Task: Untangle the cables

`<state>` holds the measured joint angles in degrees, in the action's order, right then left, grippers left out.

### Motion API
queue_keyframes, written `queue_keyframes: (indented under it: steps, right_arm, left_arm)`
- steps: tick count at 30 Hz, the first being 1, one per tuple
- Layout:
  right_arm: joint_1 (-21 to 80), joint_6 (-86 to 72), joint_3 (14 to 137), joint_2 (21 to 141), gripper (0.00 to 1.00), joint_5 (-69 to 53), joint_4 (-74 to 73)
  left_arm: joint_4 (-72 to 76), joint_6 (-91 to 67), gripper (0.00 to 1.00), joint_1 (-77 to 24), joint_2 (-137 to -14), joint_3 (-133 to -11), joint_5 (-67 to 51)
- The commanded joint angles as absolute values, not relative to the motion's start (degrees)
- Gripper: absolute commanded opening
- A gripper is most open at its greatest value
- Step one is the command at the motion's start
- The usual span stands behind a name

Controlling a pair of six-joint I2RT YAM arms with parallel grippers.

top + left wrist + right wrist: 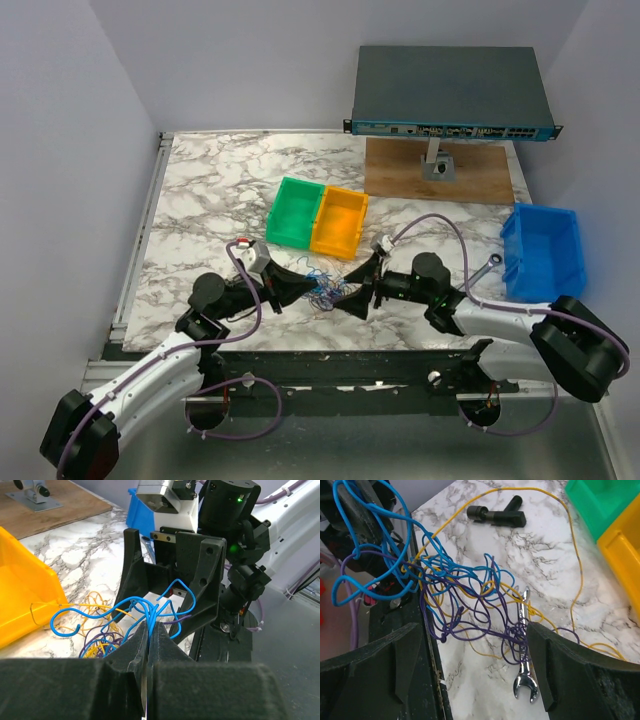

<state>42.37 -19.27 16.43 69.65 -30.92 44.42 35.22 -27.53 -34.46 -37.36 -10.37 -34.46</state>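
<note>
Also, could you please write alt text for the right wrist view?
The right gripper, black jaws wide open, faces a tangle of thin blue, purple and yellow wires on a white marble-patterned table, a small silver wrench lying among them. At upper left, the left gripper pinches part of the tangle.

My left pincer (pixel 149 630) and right pincer (pixel 477 650) are showing matt black plastic. The cables (pixel 465 600) are looking smooth and plastic-coated. The wrench (pixel 524 675) is gleaming as polished metal. The worktop (pixel 200 190) is showing a smooth marble pattern; the board (pixel 400 175) is looking like matt wood.
</note>
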Motion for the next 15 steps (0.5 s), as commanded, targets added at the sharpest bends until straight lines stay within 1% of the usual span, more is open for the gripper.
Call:
queue_keyframes:
  steps: [1, 3, 4, 5, 6, 7, 9, 10, 11, 13, 14, 15]
  right_arm:
    - [45.95, -16.09, 20.01, 73.34, 0.95, -32.43, 44.26]
    - [48.12, -14.67, 22.36, 76.03, 0.94, -31.47, 41.7]
    - [49.54, -13.55, 23.45, 77.12, 0.9, -30.74, 40.26]
    - [50.6, -12.7, 24.57, 78.15, 0.81, -29.62, 38.45]
    - [51.46, -12.11, 25.3, 78.73, 0.64, -28.77, 37.43]
    - [51.63, -12.08, 25.58, 78.81, 0.51, -27.79, 36.82]
    - [51.68, -12.57, 24.79, 77.38, 0.17, -23.87, 36.49]
    - [51.69, -12.81, 23.95, 75.69, 0.06, -21.2, 36.39]
    - [51.7, -13.05, 23.1, 74.07, 0.01, -18.07, 36.52]
    - [51.74, -14.32, 21.01, 70.54, 0.01, -13.08, 37.24]
    - [51.71, -14.74, 19.99, 68.7, 0.01, -11.44, 37.71]
    - [51.69, -14.74, 19.19, 67.43, 0.01, -10.73, 38.13]
  left_arm:
    - [38.77, -28.21, 0.0, -34.98, -38.43, -11.15, -37.28]
    - [39.19, -28.32, 0.0, -35.23, -39.08, -11.46, -37.06]
    - [39.01, -28.26, 0.0, -35.41, -39.35, -11.67, -36.69]
    - [38.58, -28.21, 0.0, -35.5, -39.3, -11.77, -35.76]
    - [37.84, -28.0, 0.0, -35.66, -39.14, -11.94, -34.83]
    - [36.91, -27.76, 0.0, -35.67, -38.69, -12.1, -33.46]
    - [34.07, -27.08, 0.0, -35.68, -37.35, -12.23, -29.62]
    - [32.18, -26.6, 0.0, -35.68, -36.57, -12.14, -27.45]
    - [29.83, -26.25, 0.0, -35.64, -35.61, -12.15, -24.45]
    - [26.91, -26.19, 0.06, -35.68, -33.73, -11.83, -19.56]
    - [25.79, -26.24, 0.12, -35.63, -33.02, -11.66, -17.04]
    - [24.67, -26.6, 0.22, -35.64, -32.36, -11.44, -14.81]
